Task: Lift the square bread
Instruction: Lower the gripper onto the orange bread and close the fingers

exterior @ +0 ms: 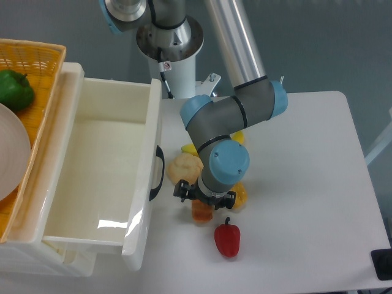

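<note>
We see the tool (202, 205) lowered directly over the square bread (201, 214) on the white counter (306, 184); whether its fingers pinch the loaf we cannot tell. The bread lies just beside the cream bun (184, 167), with the red pepper (227, 239) near its lower right.

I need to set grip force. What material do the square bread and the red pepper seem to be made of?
The square bread, under the gripper, looks like matte, slightly rough foam or soft plastic, orange-brown with no glints; mostly hidden, so uncertain. The red pepper looks like smooth moulded plastic with a faint sheen.
</note>
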Tool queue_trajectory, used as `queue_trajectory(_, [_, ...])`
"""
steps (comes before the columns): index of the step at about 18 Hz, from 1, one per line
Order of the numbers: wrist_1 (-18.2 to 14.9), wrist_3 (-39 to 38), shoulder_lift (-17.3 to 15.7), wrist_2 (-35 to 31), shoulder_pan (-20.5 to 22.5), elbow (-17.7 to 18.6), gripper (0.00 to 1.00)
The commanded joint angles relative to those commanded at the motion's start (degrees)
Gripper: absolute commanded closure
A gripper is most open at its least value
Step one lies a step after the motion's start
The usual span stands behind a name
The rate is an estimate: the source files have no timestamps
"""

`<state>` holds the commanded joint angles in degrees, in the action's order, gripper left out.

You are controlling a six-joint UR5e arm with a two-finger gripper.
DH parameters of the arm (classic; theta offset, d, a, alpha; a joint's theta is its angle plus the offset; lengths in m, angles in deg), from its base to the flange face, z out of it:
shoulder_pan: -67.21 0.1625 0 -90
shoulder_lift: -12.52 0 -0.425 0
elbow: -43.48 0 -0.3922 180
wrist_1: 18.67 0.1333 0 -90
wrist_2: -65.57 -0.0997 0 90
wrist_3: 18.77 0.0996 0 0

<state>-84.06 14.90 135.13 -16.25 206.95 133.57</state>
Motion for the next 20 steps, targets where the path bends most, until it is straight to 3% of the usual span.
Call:
queue_trajectory(4, [0.79,-0.27,0.18,-1.23,-0.53,0.09,0.00])
queue_trajectory(8, [1.23,-0.27,0.35,-2.11,-0.53,0.00,0.14])
queue_trajectory(12, [1.49,-1.32,0.26,-2.20,-0.53,-0.18,0.39])
queue_trajectory(16, [1.50,-1.76,0.35,-2.11,-0.53,-0.44,0.78])
queue_trajectory(20, [1.50,-1.50,0.26,-2.11,-0.44,-1.05,0.98])
